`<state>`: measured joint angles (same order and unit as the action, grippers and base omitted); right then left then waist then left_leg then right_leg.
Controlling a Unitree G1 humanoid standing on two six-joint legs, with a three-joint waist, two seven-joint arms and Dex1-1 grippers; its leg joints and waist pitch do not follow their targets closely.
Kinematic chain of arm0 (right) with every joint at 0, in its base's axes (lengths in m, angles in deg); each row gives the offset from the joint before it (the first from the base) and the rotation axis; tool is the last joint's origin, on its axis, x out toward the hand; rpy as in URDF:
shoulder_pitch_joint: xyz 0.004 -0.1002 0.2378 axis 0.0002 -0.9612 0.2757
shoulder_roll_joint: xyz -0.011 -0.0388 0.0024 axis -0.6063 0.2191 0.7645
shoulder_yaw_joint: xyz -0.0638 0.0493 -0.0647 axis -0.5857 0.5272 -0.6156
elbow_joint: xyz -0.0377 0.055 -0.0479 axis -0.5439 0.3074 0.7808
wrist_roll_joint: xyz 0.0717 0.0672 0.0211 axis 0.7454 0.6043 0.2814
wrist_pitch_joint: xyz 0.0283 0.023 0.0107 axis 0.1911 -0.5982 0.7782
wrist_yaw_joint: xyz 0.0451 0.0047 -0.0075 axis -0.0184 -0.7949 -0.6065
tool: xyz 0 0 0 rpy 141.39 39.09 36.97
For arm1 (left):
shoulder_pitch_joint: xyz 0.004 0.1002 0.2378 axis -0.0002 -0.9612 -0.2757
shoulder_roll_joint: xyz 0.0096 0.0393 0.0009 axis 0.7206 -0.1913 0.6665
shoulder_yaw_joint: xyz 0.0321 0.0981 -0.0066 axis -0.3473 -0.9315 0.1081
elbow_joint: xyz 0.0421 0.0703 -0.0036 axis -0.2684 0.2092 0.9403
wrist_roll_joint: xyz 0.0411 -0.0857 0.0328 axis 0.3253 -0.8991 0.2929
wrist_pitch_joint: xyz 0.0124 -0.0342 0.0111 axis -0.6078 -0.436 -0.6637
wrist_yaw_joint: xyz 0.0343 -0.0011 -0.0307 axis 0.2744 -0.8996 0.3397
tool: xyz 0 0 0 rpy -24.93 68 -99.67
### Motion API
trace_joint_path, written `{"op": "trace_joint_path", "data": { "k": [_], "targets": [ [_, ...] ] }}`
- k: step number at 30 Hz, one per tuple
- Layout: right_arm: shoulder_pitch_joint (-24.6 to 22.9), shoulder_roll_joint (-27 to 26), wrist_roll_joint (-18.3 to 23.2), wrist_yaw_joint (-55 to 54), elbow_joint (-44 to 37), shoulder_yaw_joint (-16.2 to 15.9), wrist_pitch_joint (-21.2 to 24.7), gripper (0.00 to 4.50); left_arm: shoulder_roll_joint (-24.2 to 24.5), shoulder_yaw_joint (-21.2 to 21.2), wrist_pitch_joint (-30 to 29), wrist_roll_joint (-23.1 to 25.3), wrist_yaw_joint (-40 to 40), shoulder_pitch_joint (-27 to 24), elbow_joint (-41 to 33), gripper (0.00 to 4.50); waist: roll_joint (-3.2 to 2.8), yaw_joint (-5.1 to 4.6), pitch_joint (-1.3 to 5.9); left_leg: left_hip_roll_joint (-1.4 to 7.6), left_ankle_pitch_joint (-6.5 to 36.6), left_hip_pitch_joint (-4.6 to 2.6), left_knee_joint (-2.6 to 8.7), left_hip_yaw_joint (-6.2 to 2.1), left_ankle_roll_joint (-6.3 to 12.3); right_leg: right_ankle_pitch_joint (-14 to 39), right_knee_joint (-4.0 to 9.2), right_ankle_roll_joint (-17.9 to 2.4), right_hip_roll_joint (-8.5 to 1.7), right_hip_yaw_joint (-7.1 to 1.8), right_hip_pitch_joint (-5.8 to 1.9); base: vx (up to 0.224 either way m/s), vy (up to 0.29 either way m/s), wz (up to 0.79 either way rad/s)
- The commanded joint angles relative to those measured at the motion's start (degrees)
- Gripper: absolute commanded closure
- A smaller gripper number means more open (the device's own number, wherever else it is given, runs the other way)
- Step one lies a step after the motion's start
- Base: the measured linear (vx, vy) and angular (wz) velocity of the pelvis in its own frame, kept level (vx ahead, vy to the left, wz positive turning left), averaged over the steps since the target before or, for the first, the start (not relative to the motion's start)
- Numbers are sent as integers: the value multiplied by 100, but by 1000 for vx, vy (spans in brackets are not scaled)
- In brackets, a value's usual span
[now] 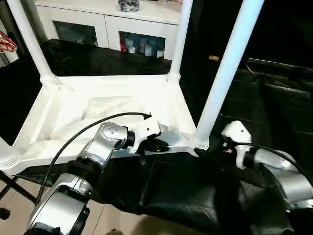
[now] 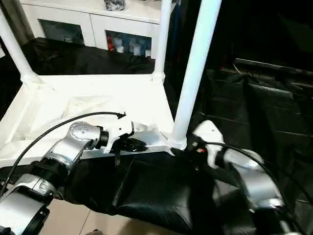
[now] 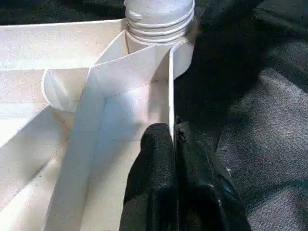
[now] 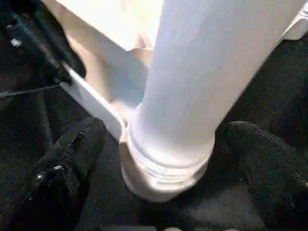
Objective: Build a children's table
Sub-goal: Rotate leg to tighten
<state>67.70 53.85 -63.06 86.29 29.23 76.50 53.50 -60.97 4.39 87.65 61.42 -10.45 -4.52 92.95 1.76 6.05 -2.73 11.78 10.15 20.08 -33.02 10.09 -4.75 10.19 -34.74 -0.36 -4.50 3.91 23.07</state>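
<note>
The children's table lies upside down on black cloth, its ribbed white top [image 1: 107, 81] facing up. Three legs stand in its corner sockets: far left [image 1: 29, 39], far right [image 1: 180, 39] and near right [image 1: 225, 73]. The near left socket [image 1: 7, 155] sits at the picture's edge. My left gripper [image 3: 174, 144] is shut on the thin near rim [image 3: 171, 96] of the top, close to the near right corner. My right gripper [image 4: 168, 159] stands open around the base of the near right leg [image 4: 192, 86], one finger [image 4: 72, 149] on each side, apart from it.
A white cabinet with glass doors [image 1: 112, 24] stands behind the table. Black cloth [image 1: 195, 196] covers the surface in front and to the right. Dark chair legs [image 1: 12, 188] show on the floor at lower left.
</note>
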Motion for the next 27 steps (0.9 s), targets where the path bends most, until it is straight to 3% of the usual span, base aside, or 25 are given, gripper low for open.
{"op": "trace_joint_path", "data": {
  "k": [1, 6, 7, 12, 19, 21, 26, 27],
  "targets": [
    [125, -16, -117, -38, 141, -62, -111, 0, 78, -224, -30, 321, -25, -43, 261, 441, 58, 11, 308, 122, 1497, 4, 387, -39, 163, 2139, 532, -782, -380, -236, -258, 0, 0, 0],
    [337, -112, -216, -27, 417, -128, -223, 0, -5, -103, -154, 214, 86, 80, 392, 441, 65, 24, 315, 120, 1412, 0, 375, -22, 182, 1784, 490, -928, -367, -244, -267, 0, 0, 0],
    [337, -112, -216, -27, 417, -128, -223, 0, -5, -103, -154, 214, 86, 80, 392, 405, 63, 29, 313, 116, 1416, 1, 375, -22, 181, 1807, 493, -927, -368, -242, -271, 0, 0, 0],
    [469, -158, -264, -45, 643, -144, -368, 0, -21, -75, -271, 134, 10, 121, 462, 364, 60, 35, 312, 121, 1506, -8, 382, -30, 157, 2045, 517, -869, -383, -241, -267, 0, 0, 0],
    [592, -200, -326, -22, 886, -127, -468, 0, 13, -108, -248, 184, -72, 190, 617, 364, 49, 28, 313, 117, 1489, -4, 384, -31, 164, 1952, 512, -894, -371, -245, -273, 0, 0, 0],
    [632, -203, -346, -27, 962, -134, -488, 0, 27, -146, -245, 231, -69, 211, 636, 400, 44, 21, 313, 118, 1490, 0, 384, -31, 165, 1902, 507, -926, -369, -242, -275, 0, 0, 0],
    [731, -243, -304, 50, 1159, -136, -451, 0, 31, -186, -313, 254, -152, 254, 683, 430, 41, 1, 316, 120, 1501, -2, 383, -31, 171, 1848, 500, -982, -368, -239, -278, 0, 0, 0],
    [731, -243, -304, 50, 1159, -136, -451, 18, 31, -186, -313, 254, -152, 254, 683, 447, 41, -6, 312, 120, 1525, -2, 386, -32, 173, 1887, 503, -988, -369, -238, -277, 0, 0, 0]
  ]
}}
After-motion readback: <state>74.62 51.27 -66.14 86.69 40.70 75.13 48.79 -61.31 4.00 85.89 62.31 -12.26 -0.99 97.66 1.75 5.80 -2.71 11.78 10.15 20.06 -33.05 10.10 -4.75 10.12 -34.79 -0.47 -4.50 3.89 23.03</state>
